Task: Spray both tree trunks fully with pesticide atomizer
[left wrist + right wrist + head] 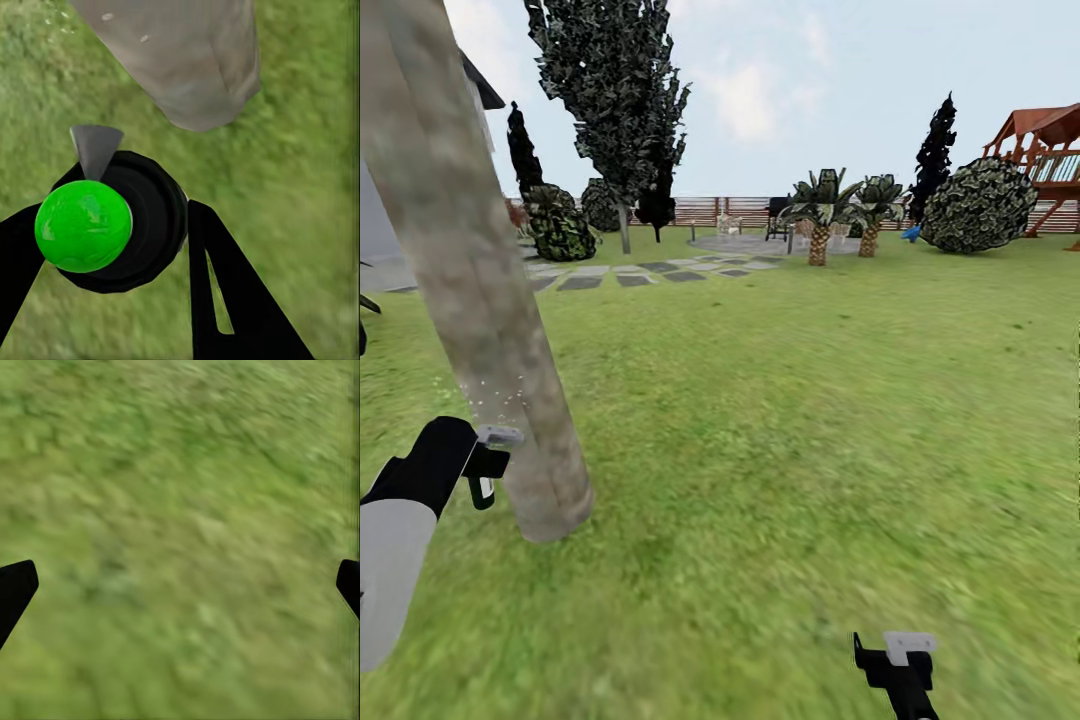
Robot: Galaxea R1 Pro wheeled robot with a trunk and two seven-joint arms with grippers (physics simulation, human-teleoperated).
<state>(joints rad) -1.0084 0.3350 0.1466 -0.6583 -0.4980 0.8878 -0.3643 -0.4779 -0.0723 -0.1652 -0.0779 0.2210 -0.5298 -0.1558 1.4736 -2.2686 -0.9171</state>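
Head view: a thick grey-tan tree trunk (480, 300) leans up from the grass (780, 430) at the near left, with small pale specks on the bark beside the left gripper (488, 462). That gripper sits just beside the trunk's lower part, the small grey piece of the gripper at its front nearly touching the bark; how far its fingers stand apart cannot be told here. The right gripper (897, 665) hangs low over bare grass, well apart from the trunk. Farther back: grey stepping stones (630, 272), a second tall tree (622, 90), two short palms (840, 215), round bushes (980, 205), a slatted wooden fence (730, 210), a red play frame (1045, 150). Left wrist view: the fingers (232, 292) are closed on the atomizer (112, 225), a black round body with a bright green ball on top and a grey nozzle pointing away from the fingers toward the foot of the trunk (187, 60), which stands near, just beyond the nozzle; grass lies beneath. Right wrist view: the two black fingertips (15, 589) stand wide apart at opposite edges, nothing between them, blurred grass beyond.
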